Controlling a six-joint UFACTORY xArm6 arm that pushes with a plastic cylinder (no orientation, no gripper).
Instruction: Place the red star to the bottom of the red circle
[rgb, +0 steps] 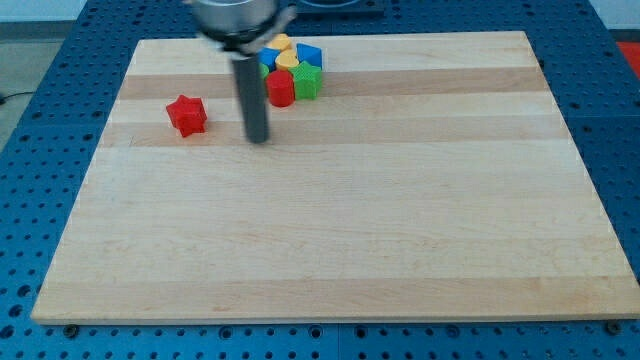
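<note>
Tip (259, 139), one red star (186, 115), one red circle (280, 88)

My tip (259, 139) sits on bare tabletop (340, 230) between the red star (186, 115) and the red circle (280, 89). Behind the circle, green (307, 82), yellow (285, 62) and blue (309, 56) blocks crowd tight, closing that side.

one cam only, so no shared overlap w/ another view. it sits high at the near edge of the wooden board (330, 240), looking down and fwd at an angle; far edge looks shorter than near edge. mid distance: whole board fits, blue perforated table (40, 120) showing left, right and near. the rod's upper part is cut off at the top.
</note>
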